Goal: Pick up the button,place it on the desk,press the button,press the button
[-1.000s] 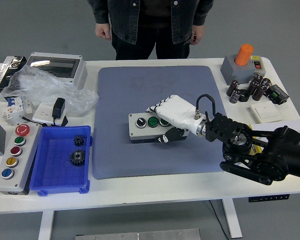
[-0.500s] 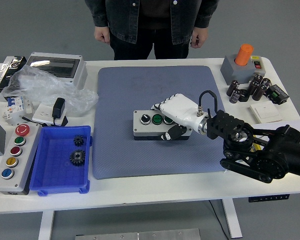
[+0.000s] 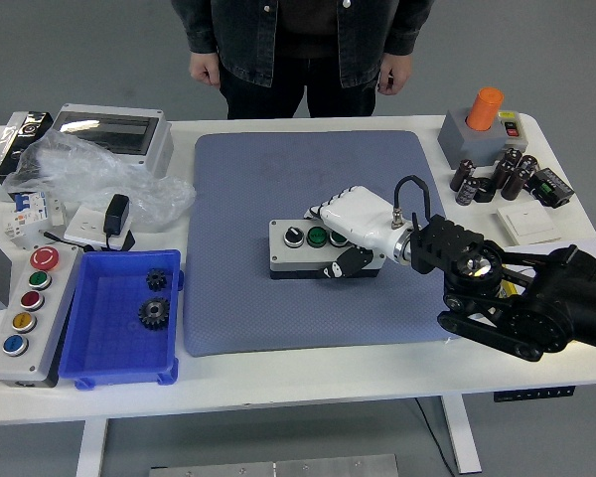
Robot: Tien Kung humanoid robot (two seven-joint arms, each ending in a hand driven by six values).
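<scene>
- Button box point(image 3: 308, 247) shifted slightly toward the mat's right edge compared with a second ago; also squared up, long side now roughly parallel to the mat's near edge.
- Right hand point(image 3: 356, 227) moved with it: white shell drawn back toward the mat's right side, more of the box top exposed than before.
- Reading: box looks set down flat on the mat point(image 3: 238, 298), about mid-mat, slightly right of centre. Placing step judged essentially done; release not yet made.
- Fingers point(image 3: 325, 211) curled over the box's right end from above, thumb point(image 3: 340, 266) against the near face. Grip closed around the box end, not spread.
- Black selector knob point(image 3: 293, 235) and one green button point(image 3: 317, 237) clear of the fingers, toward the mat's left. A second green button point(image 3: 337, 238) partly under the fingertips.
- Contact between fingertips and that covered button: cannot tell, hidden by the hand.
- Left hand not in view.
- Person point(image 3: 298, 45) standing beyond the mat's far edge, hands hanging at sides, touching nothing.
- Next step judged: open the grip, lift clear, come down with one fingertip on a button. Risk judged: box is light-looking and free on the mat, so an off-centre press could tip or slide it.
- Blue tray point(image 3: 89, 363) with two gears sits just off the mat's left edge, not involved.
</scene>
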